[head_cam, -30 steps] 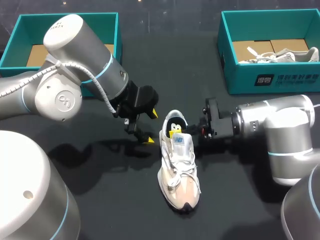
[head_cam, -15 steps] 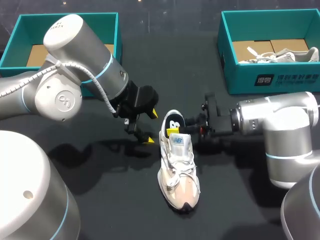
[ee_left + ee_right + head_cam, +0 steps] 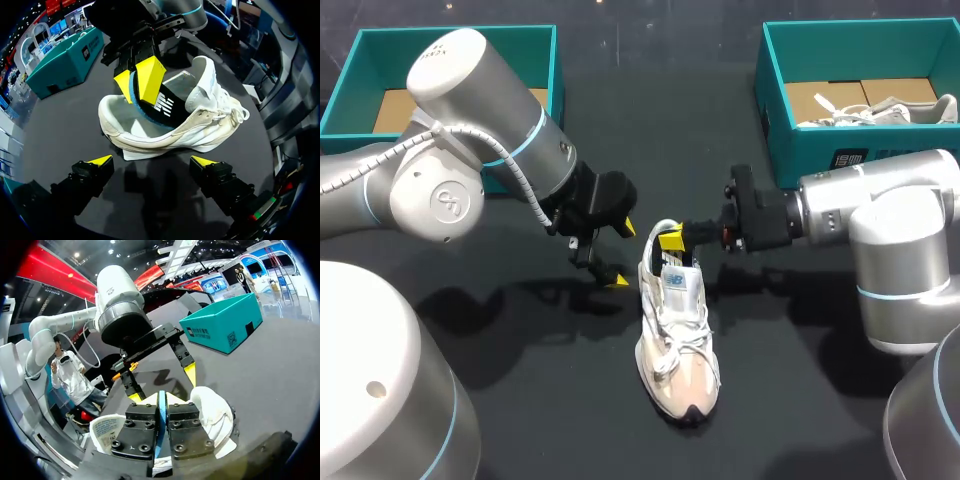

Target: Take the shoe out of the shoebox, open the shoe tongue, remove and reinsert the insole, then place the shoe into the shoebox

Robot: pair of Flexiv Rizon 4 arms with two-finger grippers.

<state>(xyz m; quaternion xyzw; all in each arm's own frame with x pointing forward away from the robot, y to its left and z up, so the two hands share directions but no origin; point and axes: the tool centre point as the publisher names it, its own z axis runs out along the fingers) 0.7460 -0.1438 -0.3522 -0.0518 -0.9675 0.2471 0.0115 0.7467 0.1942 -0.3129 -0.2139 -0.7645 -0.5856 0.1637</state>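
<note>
Over the shoe point(image 3: 678, 340), right gripper point(image 3: 670, 238) tight on insole point(image 3: 161, 104) (left gripper point(image 3: 624, 255) agape alongside); shoeboxes point(image 3: 800, 150) behind.

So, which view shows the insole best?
The left wrist view: the insole stands partly out of the shoe, pinched by the right hand. The head view shows a dark sliver; the right wrist view only its blue edge.
</note>
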